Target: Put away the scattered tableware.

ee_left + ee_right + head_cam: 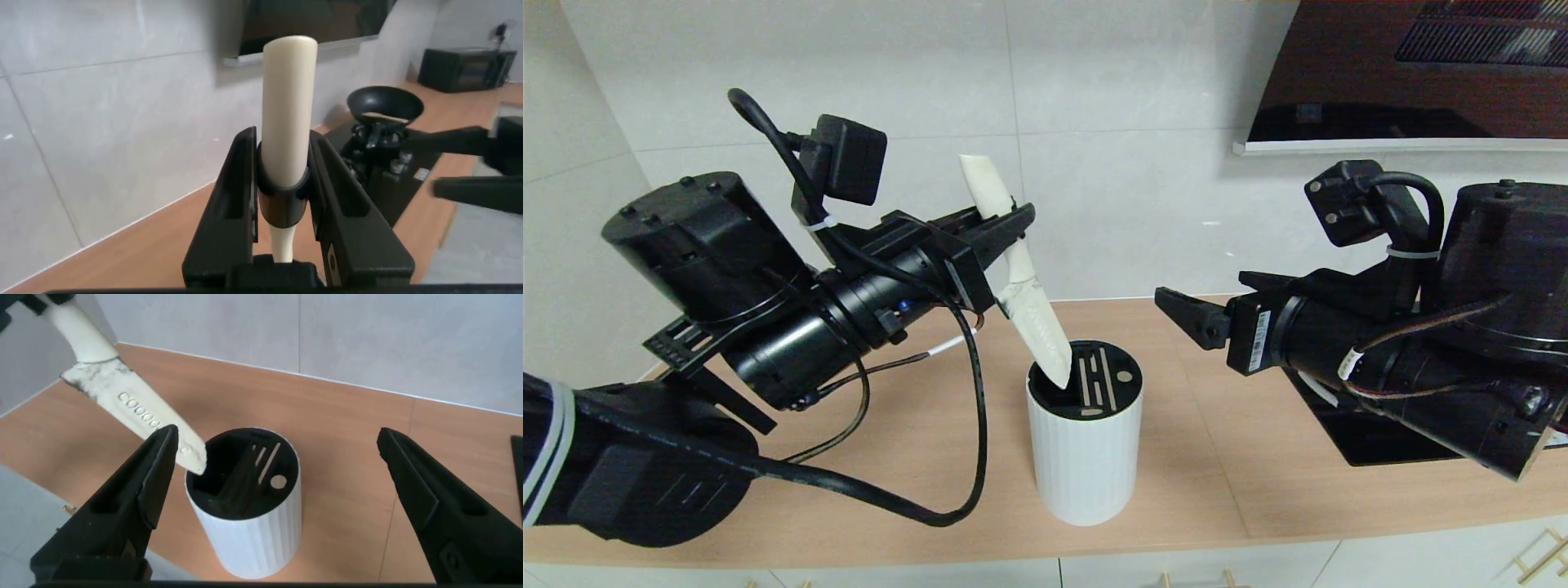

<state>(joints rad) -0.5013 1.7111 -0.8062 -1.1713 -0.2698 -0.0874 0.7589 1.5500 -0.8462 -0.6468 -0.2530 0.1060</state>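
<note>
Wooden desk (915, 457) well below both pincers. Standing on it, just under the left pincer (1009, 229): a white ribbed holder (1084, 465) with a black slotted top. Clamped in that left pincer by the cream handle: a knife (1036, 318), slanted, blade down, tip just above the wide opening on the holder's side nearest this pincer. Spread wide and carrying nothing: the right pincer (274, 445), about level with the holder's top and on its far side from the left one, holder framed between the two fingers.

Probably about to insert. To finish cleanly:

- Bring the blade closer to upright before lowering, or risk scraping the opening's rim at this slant.
- Lower slowly and straight down, guiding the tip into the same opening and clear of the narrow slots beside it.
- Hold the handle firmly until well sunk.
- Watch for tipping or sliding of the holder on any snag. If needed, steady it with the right pincer.
- Let go only once settled, then lift straight up and clear.
</note>
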